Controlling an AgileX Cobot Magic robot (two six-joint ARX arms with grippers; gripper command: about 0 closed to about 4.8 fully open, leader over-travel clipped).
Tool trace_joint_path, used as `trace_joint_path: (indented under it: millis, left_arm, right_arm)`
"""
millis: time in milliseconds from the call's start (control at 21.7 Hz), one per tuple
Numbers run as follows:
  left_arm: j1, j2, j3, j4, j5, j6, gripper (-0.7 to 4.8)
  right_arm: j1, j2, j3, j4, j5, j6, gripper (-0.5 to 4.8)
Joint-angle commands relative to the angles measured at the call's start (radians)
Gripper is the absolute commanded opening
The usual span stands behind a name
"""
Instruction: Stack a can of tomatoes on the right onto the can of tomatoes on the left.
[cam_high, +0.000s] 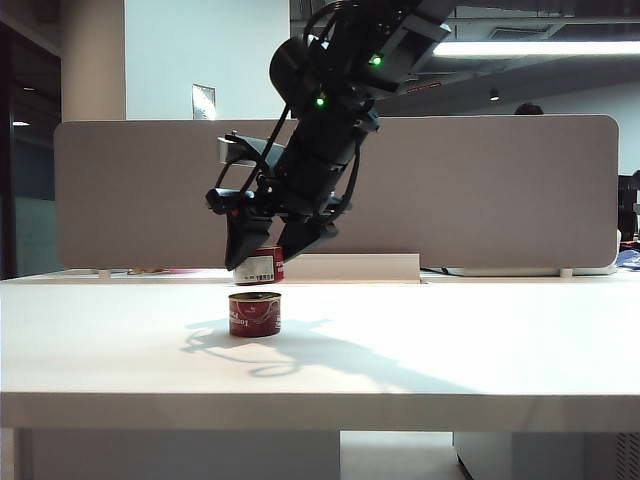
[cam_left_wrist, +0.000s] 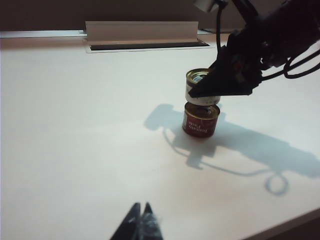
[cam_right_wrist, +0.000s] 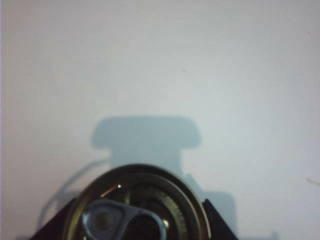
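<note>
A: Tomato cans, two of them. Where is each?

B: One can (cam_high: 255, 313) stands upright on the white table (cam_high: 480, 340), a little left of the middle of the exterior view. The second can (cam_high: 263, 265) hangs in the air above it, held by the right gripper (cam_high: 270, 248).

A: Do the two cans touch?

B: In the exterior view a clear gap shows between them, and the raised can sits slightly to the right of the lower one. In the left wrist view the raised can (cam_left_wrist: 200, 87) looks very close over the lower can (cam_left_wrist: 200, 120); from that angle I cannot tell whether they meet.

A: How do the right gripper's jaws stand?

B: Pinching the raised can from both sides. The right wrist view shows the can's lid with its pull tab (cam_right_wrist: 135, 207) at the bottom centre of the frame, a dark finger (cam_right_wrist: 57, 227) on either side of the rim.

A: And the left gripper?

B: The left gripper (cam_left_wrist: 140, 222) shows only at the bottom edge of the left wrist view, well apart from the cans, its jaws pressed together on nothing.

A: Anything else?

B: A grey partition (cam_high: 500, 190) stands behind the table, across the middle of the exterior view.
</note>
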Motion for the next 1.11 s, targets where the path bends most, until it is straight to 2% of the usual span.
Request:
trace_joint_path:
  millis: [46,1107]
  left_arm:
    - [0.001,0.001,0.003,-0.003,0.005,0.001,-0.06]
    - [0.001,0.001,0.003,-0.003,0.004,0.002,-0.06]
  right_arm:
    - [0.001,-0.01,0.008,0.026,-0.004,0.005,2.6]
    - [0.003,0.015,0.007,0.017,-0.018,0.006,2.6]
